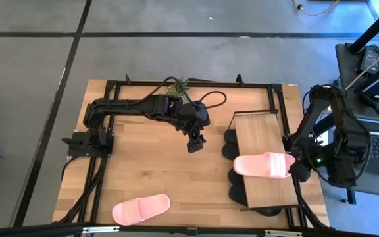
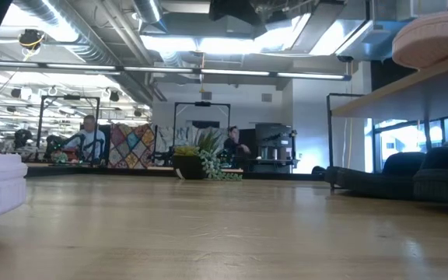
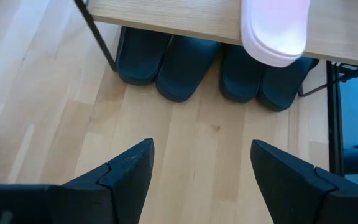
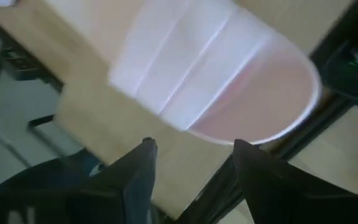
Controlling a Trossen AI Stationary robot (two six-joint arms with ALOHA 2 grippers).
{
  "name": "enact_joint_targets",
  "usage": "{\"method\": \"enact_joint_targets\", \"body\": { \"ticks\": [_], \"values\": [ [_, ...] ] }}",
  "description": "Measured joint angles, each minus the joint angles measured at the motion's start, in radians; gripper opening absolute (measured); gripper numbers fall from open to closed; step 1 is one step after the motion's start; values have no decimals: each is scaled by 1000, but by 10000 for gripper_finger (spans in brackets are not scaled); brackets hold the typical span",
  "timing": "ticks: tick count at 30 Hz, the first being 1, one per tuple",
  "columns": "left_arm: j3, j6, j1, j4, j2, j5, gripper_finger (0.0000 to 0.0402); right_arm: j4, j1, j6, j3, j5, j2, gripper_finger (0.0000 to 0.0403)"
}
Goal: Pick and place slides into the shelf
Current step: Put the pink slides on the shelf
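A light pink slide (image 1: 264,164) lies flat on its sole on the wooden top board of the shelf (image 1: 258,128), across the board. It also shows in the right wrist view (image 4: 216,74). Several black slides (image 3: 185,65) stand on the table under the shelf, their ends poking out on its left side. A second pink slide (image 1: 141,209) lies on the table near the front edge. My right gripper (image 4: 194,152) hangs open just off the right end of the slide on the shelf, at the shelf's right edge (image 1: 293,168). My left gripper (image 1: 194,143) hovers open over mid-table, with nothing between its fingers (image 3: 201,155).
A small potted plant (image 1: 176,85) stands at the table's far edge. A dark frame (image 1: 278,99) runs around the tabletop. Bare wood lies between the left gripper and the shelf. People and equipment show in the room beyond (image 2: 92,140).
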Motion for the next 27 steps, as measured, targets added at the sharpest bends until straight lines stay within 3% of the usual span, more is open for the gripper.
{"method": "enact_joint_targets", "body": {
  "ticks": [2, 6, 10, 14, 19, 27],
  "values": [
    [-1, 0, -10, -3, -7, 0, 257, 0, 0, -37, 31, 56, 2, 213],
    [0, -6, -32, 3, -31, 0, 257, 0, 0, -179, 87, 290, 4, 213],
    [0, -95, -67, 8, -39, 0, 257, -1, -7, -345, 122, 516, 3, 213],
    [0, -200, -115, 2, -38, 0, 257, -2, -31, -474, 128, 646, -2, 213],
    [0, -304, -171, -7, -38, 1, 257, -2, -101, -570, 128, 687, -5, 213],
    [0, -363, -285, -58, -37, -2, 257, 11, -224, -719, 128, 606, -9, 213]
  ]
}}
